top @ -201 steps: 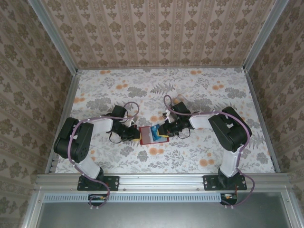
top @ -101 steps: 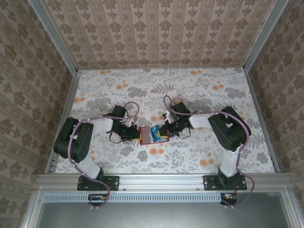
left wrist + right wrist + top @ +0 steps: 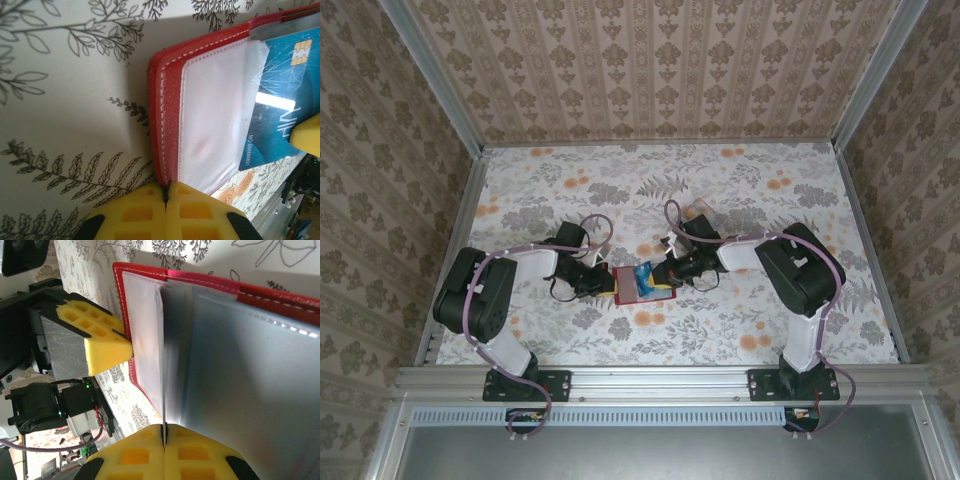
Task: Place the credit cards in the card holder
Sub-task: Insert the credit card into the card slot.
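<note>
Here the holder (image 3: 646,298) lies open on the floral tabletop (image 3: 720,180), near the front edge and midway between the two arms, with a tool at each side of it. The left tool (image 3: 607,283) meets the holder's left edge. In the left wrist view its yellow fingers (image 3: 145,215) are pressed together with no gap, and the corner of the red cover (image 3: 167,100) sits right in the seam between them, so the left tool is clamped on the holder. A clear pocket (image 3: 215,115) covers the inside of that flap, and a blue card (image 3: 280,95) with a gold chip lies partly under the pocket's far edge. The right tool (image 3: 666,274) comes in from the right. In its own wrist view the right tool (image 3: 164,436) is closed on the thin edge of the card (image 3: 240,365), which looks silvery-grey and blurred from this side and stands above the open holder (image 3: 280,295). One of the left tool's fingers (image 3: 95,340) touches the holder's far edge there. From above, the card (image 3: 642,275) shows as a blue patch on the red.
</note>
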Available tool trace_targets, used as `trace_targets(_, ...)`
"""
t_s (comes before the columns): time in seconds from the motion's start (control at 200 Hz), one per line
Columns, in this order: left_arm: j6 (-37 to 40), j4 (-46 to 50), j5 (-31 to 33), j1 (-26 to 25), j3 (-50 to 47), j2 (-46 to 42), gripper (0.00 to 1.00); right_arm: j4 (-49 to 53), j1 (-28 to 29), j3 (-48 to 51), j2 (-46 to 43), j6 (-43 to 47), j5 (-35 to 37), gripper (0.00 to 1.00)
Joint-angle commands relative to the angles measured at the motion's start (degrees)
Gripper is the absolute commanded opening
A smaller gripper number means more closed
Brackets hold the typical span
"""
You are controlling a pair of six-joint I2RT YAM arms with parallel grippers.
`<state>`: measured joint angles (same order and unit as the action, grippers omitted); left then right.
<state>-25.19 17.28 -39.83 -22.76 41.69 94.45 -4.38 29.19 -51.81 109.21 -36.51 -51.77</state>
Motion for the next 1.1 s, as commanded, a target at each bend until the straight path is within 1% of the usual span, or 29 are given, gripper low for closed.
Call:
trace_targets(0.0, 1.3, 0.5, 0.7, 0.5, 0.1, 0.4, 0.02, -2.4, 0.2, 1.4, 2.2, -1.8, -1.9, 0.0)
trace_targets(0.21, 1.2, 0.2, 0.6, 0.4, 0.0, 0.4, 0.02, -5.8, 0.8, 2.5, 2.8, -4.5, -1.3, 0.0)
trace_targets(0.25, 1.1, 0.3, 0.6, 0.4, -0.1, 0.4, 0.02, -6.3, 1.0, 2.5, 2.9, -5.1, -1.2, 0.01)
trace_targets(0.305, 1.1, 0.3, 0.7, 0.5, -0.1, 0.5, 0.02, -7.1, 1.4, 2.4, 3.1, -5.8, -1.1, 0.06)
trace_targets(0.47, 1.0, 0.0, 0.8, 0.4, -0.3, 0.4, 0.02, -7.7, 1.7, 2.3, 3.3, -7.0, -1.7, 0.08)
trace_targets(0.51, 1.0, 0.0, 0.8, 0.4, -0.4, 0.3, 0.02, -7.8, 1.8, 2.2, 3.1, -7.4, -1.7, 0.1)
trace_targets(0.55, 0.9, -0.1, 0.8, 0.5, -0.4, 0.3, 0.02, -7.7, 1.9, 2.2, 2.9, -7.6, -1.6, 0.13)
trace_targets(0.625, 0.9, 0.0, 0.9, 0.4, -0.6, 0.0, 0.02, -5.1, 1.9, 1.8, 1.8, -6.7, -0.4, 0.24)
trace_targets(0.675, 0.9, 0.0, 0.9, 0.5, -0.7, -0.1, 0.01, -1.7, 1.9, 1.2, 0.7, -4.7, 1.2, 0.27)
trace_targets(0.75, 1.0, -0.1, 1.0, 0.4, -0.9, -0.1, 0.02, 3.8, 1.8, 0.0, -0.8, -1.5, 4.0, 0.3)
trace_targets(0.915, 1.0, -0.2, 0.8, 0.5, -1.1, -0.1, 0.01, 11.1, 1.5, -1.8, -2.0, 2.2, 8.2, 0.37)
trace_targets(0.975, 1.0, -0.3, 0.7, 0.4, -1.0, -0.1, 0.01, 12.2, 1.6, -2.1, -2.6, 2.6, 9.5, 0.39)
trace_targets(1.095, 1.1, -0.2, 0.7, 0.5, -0.9, 0.0, 0.01, 13.6, 1.6, -2.5, -3.6, 3.0, 10.7, 0.39)
